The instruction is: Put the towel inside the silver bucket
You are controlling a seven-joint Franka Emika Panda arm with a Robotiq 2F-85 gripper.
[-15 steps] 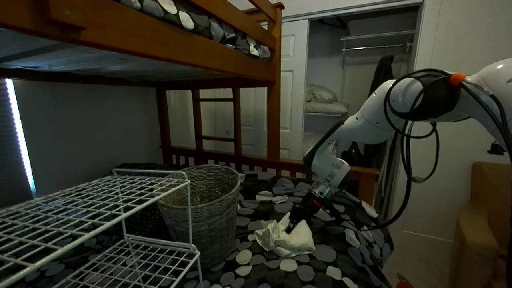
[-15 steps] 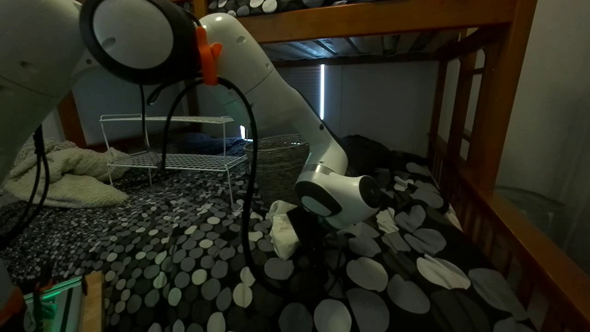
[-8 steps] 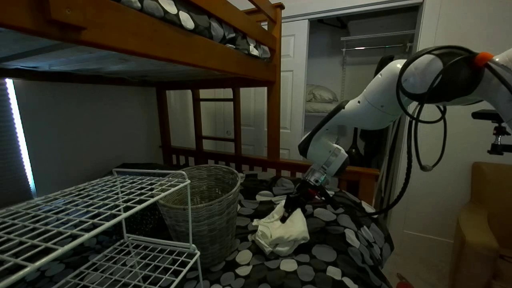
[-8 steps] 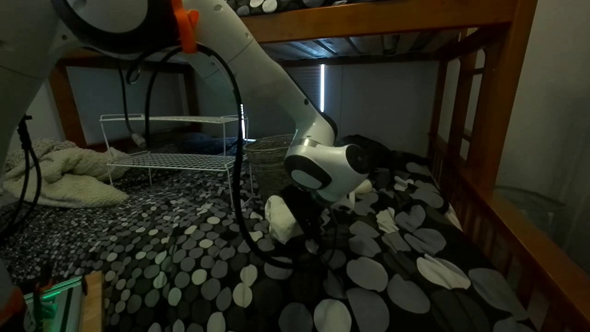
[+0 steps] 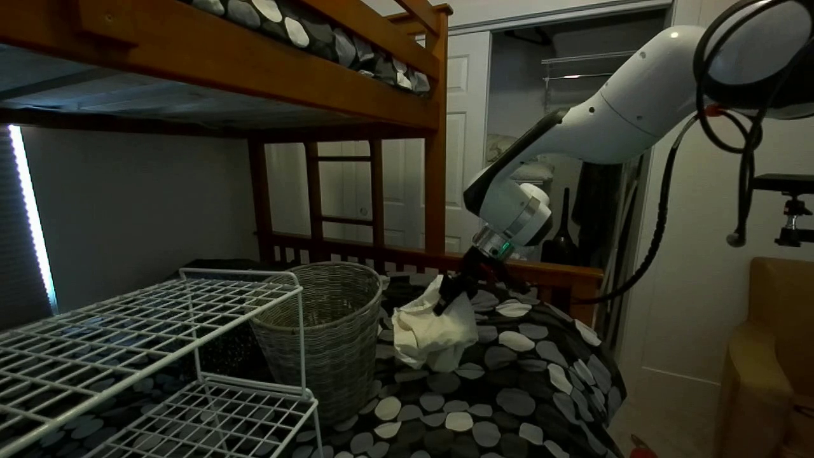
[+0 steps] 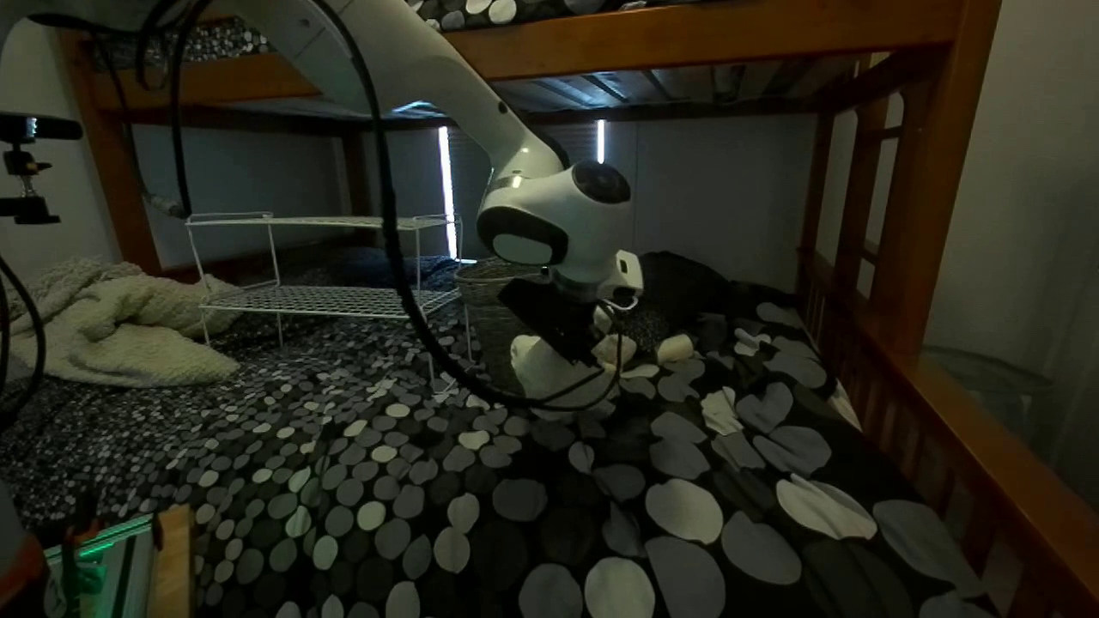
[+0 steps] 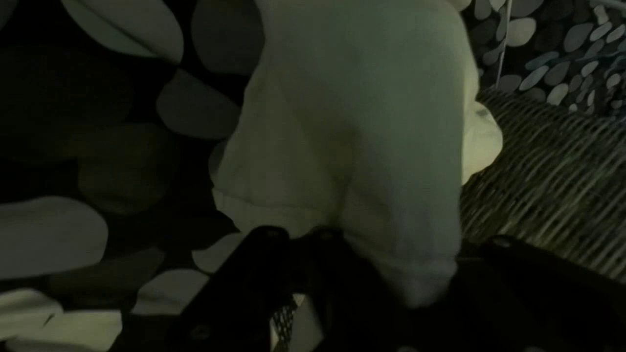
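One towel [image 5: 432, 337], spotted bedspread [image 6: 361, 481], wooden bunk [image 5: 286, 76]

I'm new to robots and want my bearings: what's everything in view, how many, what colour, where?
Bed: one bunk, brown, in both exterior views
Bedding: count unclear, black with grey and white ovals, on both levels
Basket: one, grey, standing on the lower level
Rack: one, white, beside the basket
Towel: one, white, held beside the basket
Blanket: one, cream, near the rack
Heap: one, black, at the bed's far side in an exterior view
Closet: one, off-white, behind the bed
Pillows: count unclear, pale, in the closet
Chair: one, tan, past the bed's edge
Arm: one, white and black, above the lower level
Cable: count unclear, black, along the arm
Hand: one, black, closed on the towel
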